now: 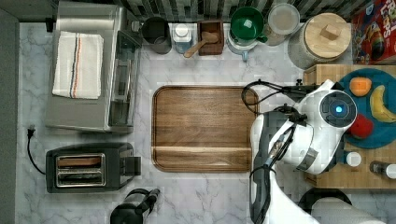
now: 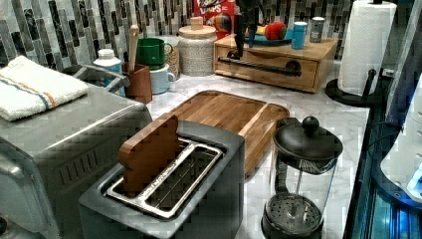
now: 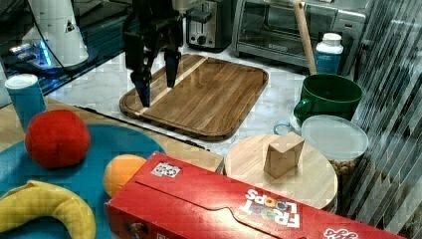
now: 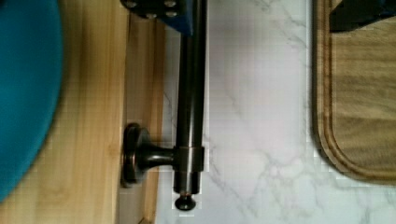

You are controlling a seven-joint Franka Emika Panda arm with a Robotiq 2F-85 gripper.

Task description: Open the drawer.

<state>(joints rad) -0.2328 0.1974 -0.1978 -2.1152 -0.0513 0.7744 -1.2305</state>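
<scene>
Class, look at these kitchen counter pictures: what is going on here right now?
A robot arm has its gripper pointing down, fingers apart, at the front of a light wooden drawer. In the wrist view the open gripper hangs above the drawer's black bar handle, with no finger down around the bar. The drawer looks shut.

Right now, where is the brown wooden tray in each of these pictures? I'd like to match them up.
Top view: the wooden tray lies mid-counter.
Left view: the tray sits centre, beyond the toaster.
Right view: the tray is upper middle.
Wrist view: the tray's rounded corner lies across the marble from the black handle.
Shared landmark: the blue plate.
</scene>
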